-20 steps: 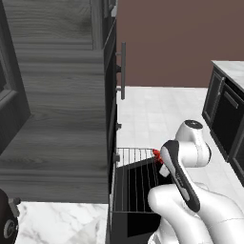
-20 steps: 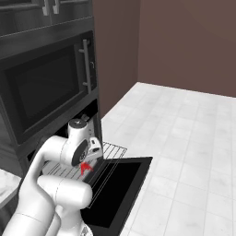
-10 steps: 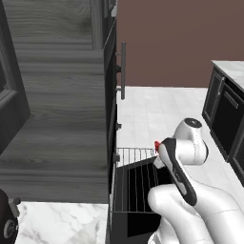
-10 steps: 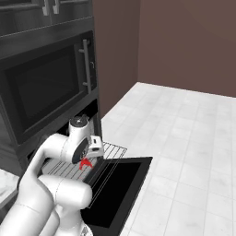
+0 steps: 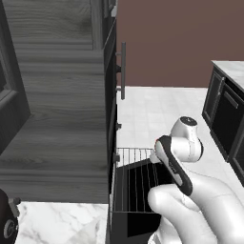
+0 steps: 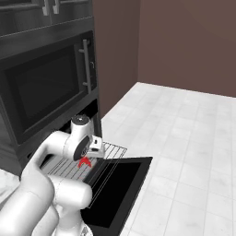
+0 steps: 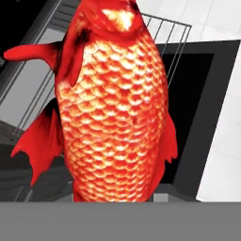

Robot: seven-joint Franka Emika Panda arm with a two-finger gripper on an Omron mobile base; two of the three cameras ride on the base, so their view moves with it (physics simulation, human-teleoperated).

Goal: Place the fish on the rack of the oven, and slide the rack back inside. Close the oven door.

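While our end effector [image 6: 85, 159] was closed on the fish [image 7: 115, 103], we held it just above the rack [image 6: 110, 151], which was pulled out over the open oven door [image 6: 120, 182].

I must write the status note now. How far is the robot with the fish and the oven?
Done: the oven door lies open and the rack is pulled out. In hand: the gripper holds the fish above the rack, not yet set down. Left: lay the fish on the rack, slide the rack in, close the door.
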